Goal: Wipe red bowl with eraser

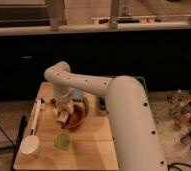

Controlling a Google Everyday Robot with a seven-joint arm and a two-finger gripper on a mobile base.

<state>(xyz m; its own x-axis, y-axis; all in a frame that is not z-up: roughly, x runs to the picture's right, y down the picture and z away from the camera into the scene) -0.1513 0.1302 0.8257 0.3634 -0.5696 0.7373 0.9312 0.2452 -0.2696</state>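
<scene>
The red bowl [75, 119] sits on the wooden table [91, 145], left of centre. My gripper [63, 115] reaches down from the white arm [89, 85] into the bowl's left side. It is shut on the eraser [62, 118], which shows as a small pale tan block at its tip, pressed against the bowl's inside. The eraser's dark face is hidden.
A small green cup [63, 140] stands just in front of the bowl. A white long-handled brush [31, 140] lies along the table's left edge. A blue-grey block [77, 95] and a dark green item [103, 104] lie behind the bowl. Bottles [186, 112] stand at the right.
</scene>
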